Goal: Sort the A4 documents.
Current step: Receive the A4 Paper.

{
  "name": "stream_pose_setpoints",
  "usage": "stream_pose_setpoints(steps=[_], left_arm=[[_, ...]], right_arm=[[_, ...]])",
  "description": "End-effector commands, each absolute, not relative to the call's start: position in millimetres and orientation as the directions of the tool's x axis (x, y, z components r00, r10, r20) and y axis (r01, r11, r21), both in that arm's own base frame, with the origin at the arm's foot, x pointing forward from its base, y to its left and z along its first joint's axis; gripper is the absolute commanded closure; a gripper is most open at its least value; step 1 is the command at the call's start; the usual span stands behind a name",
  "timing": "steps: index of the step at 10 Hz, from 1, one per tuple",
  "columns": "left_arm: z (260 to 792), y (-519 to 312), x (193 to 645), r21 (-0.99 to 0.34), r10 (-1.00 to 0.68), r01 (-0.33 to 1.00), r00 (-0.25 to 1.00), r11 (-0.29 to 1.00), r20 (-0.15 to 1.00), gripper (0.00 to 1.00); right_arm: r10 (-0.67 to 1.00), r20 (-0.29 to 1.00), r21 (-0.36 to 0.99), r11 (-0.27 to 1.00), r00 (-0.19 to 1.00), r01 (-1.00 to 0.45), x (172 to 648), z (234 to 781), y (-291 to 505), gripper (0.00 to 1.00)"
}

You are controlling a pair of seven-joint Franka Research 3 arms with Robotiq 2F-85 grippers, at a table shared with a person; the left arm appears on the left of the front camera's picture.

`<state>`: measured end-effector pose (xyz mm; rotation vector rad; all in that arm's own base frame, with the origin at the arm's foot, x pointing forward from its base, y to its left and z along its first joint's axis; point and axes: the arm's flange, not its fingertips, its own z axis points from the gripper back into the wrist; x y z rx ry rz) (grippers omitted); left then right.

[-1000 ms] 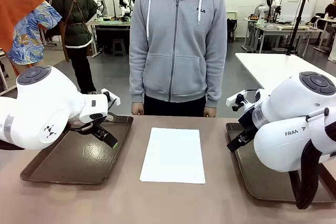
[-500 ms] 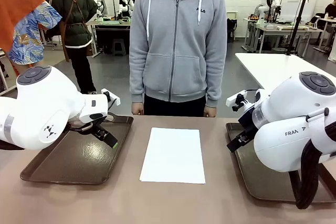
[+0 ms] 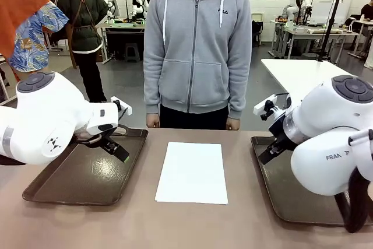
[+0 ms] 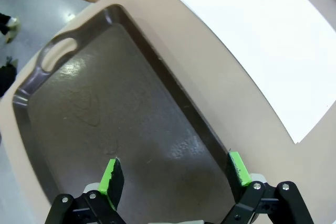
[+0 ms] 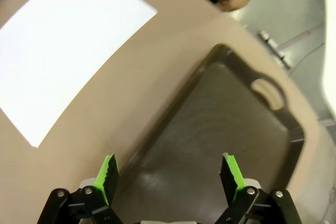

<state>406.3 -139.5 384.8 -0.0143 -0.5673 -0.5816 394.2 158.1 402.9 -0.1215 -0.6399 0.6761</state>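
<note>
So we are at the end, as we judge it. The paper (image 3: pixel 192 172) lies flat in the middle of the bench (image 3: pixel 145 225), between the left tray (image 3: pixel 70 182) and the right tray (image 3: pixel 277 188), touching neither. Whether it is one sheet or a stack we cannot tell. Our left jaws hang released and empty over the left tray, near its inner rim. Our right jaws hang likewise, wide and empty, over the right tray. The person's hands (image 3: pixel 152 122) are at the far edge, apart from the paper. The step in hand looks like the arms pulling back. Next, we think, both arms draw back from the table and leave the paper where it lies. A sheet so thin and flat gives the jaws little to pinch.
</note>
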Motion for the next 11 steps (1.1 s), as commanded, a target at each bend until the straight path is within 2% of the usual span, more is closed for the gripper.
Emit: stream_pose_setpoints(steps=[1,4,6,10,11], left_arm=[[419,-110,365,0.093,-0.42,0.449,0.716,0.889,0.558,0.0],[475,-73,324,-0.035,-0.319,0.484,0.627,0.874,0.711,0.0],[501,-35,298,-0.129,-0.312,0.591,0.584,0.796,0.75,0.0],[511,6,285,-0.151,-0.361,0.656,0.576,0.74,0.734,0.0],[512,6,286,-0.152,-0.367,0.663,0.574,0.733,0.732,0.0]], right_arm=[[0.558,0.575,-0.287,0.822,0.598,-0.491,356,428,154,0.0],[0.477,0.702,-0.12,0.811,0.528,-0.573,319,494,122,0.0],[0.388,0.793,-0.022,0.79,0.471,-0.613,296,530,82,0.0],[0.357,0.808,0.009,0.788,0.469,-0.615,280,550,48,0.0],[0.34,0.803,0.053,0.778,0.49,-0.626,279,552,47,0.0]])
